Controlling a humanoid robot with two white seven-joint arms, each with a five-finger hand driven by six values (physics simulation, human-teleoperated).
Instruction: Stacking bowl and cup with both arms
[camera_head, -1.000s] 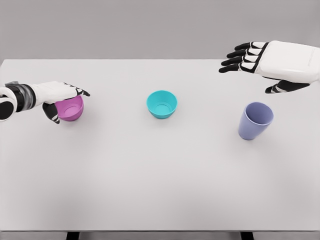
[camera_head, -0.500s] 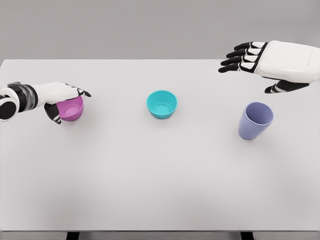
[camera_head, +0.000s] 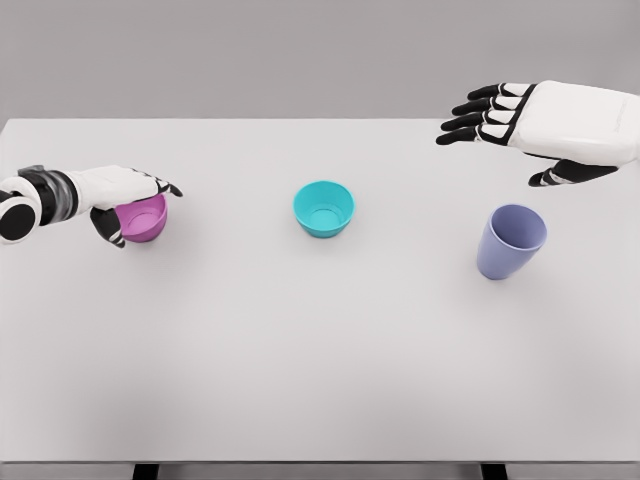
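- Head view: a white worktop (camera_head: 320, 350) fills most of the frame, with a grey wall behind it and dark legs showing at the bottom edge.
- Three vessels stand upright on the worktop, well apart, in a loose row from left to right: a pink bowl (camera_head: 143, 219), a teal bowl (camera_head: 323, 208) and a lavender cup (camera_head: 510, 242).
- The left hand (camera_head: 120, 195) reaches in from the left edge, its white-and-black forearm lying low over the worktop.
- Its fingers (camera_head: 160, 186) lie across the far rim of the pink bowl while the thumb curls down along the near left wall, so the hand has the bowl between thumb and fingers but is not yet closed on it.
- The pink bowl sits on the worktop at the left side, partly covered by that hand.
- The teal bowl stands alone near the centre, its open mouth up, touched by nothing.
- The right hand (camera_head: 520, 125) hangs at the upper right, above and behind the lavender cup and apart from it.
- Its black-tipped fingers are stretched out flat toward the left, the thumb angled down below the palm; it holds nothing.
- The lavender cup stands at the right side of the worktop, free of any contact.
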